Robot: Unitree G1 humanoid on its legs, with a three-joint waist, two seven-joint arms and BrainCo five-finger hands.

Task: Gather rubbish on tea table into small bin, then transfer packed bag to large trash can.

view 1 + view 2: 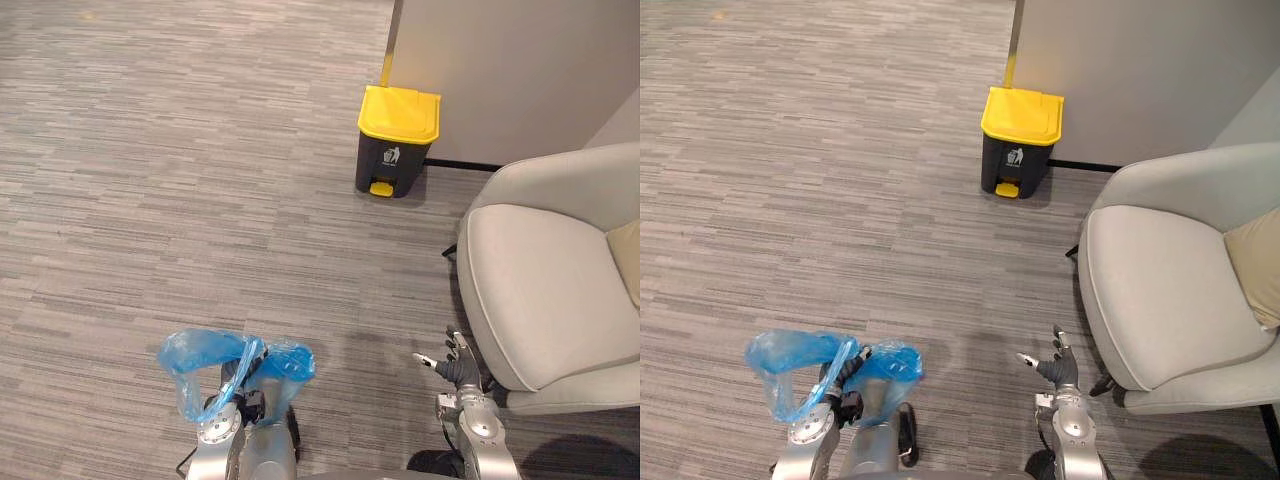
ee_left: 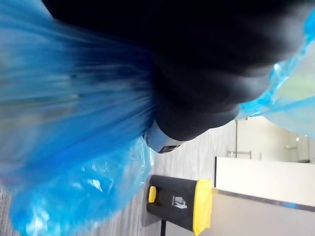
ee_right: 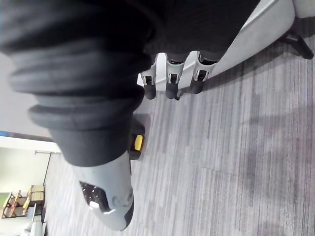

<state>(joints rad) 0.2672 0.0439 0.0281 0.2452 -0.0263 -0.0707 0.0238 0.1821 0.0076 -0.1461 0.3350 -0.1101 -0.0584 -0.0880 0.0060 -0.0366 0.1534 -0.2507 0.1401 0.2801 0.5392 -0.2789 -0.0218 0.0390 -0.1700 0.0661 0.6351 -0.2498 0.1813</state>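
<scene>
My left hand [image 1: 238,388] is shut on the gathered top of a blue plastic bag [image 1: 200,355], held low in front of me above the carpet. In the left wrist view the blue bag [image 2: 74,123] drapes over my left hand [image 2: 197,73]. A black trash can [image 1: 397,140] with a yellow lid and yellow pedal stands ahead against the wall, lid down. Lower right, my right hand [image 1: 455,365] hangs open and holds nothing, fingers [image 3: 170,81] relaxed, close to the armchair's front edge.
A light grey armchair [image 1: 550,280] with a beige cushion [image 1: 1255,265] takes up the right side, close beside my right hand. A grey wall [image 1: 520,60] runs behind the can. Striped grey carpet [image 1: 180,180] stretches between me and the can.
</scene>
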